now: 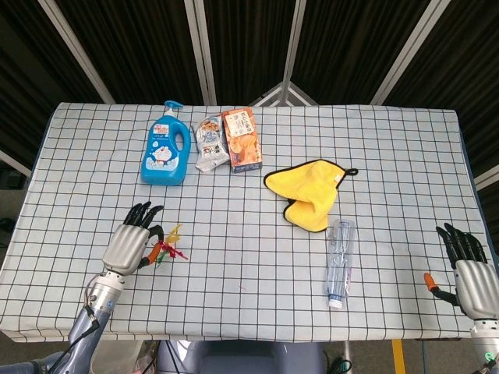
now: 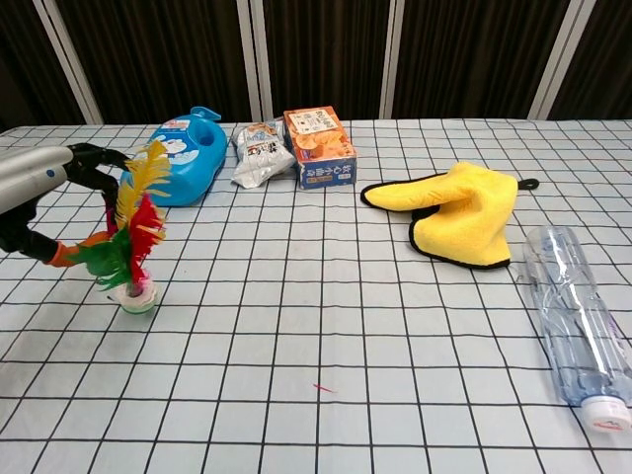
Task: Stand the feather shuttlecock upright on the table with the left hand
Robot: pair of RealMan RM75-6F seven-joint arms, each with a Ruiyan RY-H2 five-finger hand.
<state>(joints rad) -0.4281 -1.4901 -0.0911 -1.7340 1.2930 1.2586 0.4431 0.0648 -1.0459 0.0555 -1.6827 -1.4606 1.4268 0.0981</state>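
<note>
The feather shuttlecock (image 2: 130,235) has yellow, red and green feathers above a white round base. It stands upright at the table's front left, base low at the cloth. My left hand (image 2: 38,190) is beside it on the left, its dark fingers curved over the feathers and its orange-tipped thumb at the green ones, holding it. From the head view, the shuttlecock (image 1: 168,247) sits just right of the left hand (image 1: 127,245). My right hand (image 1: 470,274) hovers at the front right edge, fingers spread, holding nothing.
A blue detergent bottle (image 2: 182,158), a snack bag (image 2: 259,151) and an orange box (image 2: 320,145) line the back. A yellow cloth (image 2: 462,211) lies centre right, and a clear plastic bottle (image 2: 576,312) lies on its side at the right.
</note>
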